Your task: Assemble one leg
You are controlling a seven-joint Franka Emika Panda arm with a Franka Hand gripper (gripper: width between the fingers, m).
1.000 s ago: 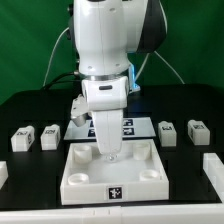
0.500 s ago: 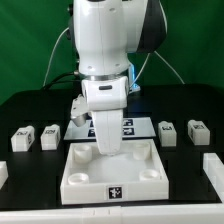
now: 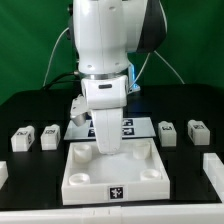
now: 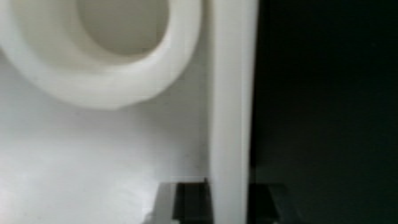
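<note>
My gripper is down on the middle of the far rim of the large white square panel, by one of its round corner sockets. In the wrist view my two dark fingertips stand on either side of the panel's raised rim wall and press against it, with a round socket just beside it. The legs lie apart from the gripper on the black table: two at the exterior view's left and two at its right. None is held.
The marker board lies behind the panel, partly hidden by the arm. Two more white parts are cut off at the exterior view's left edge and right edge. The green wall stands behind the table.
The gripper has shifted very slightly at the panel's rim; the panel has moved very slightly to the exterior view's right, and the legs have not moved.
</note>
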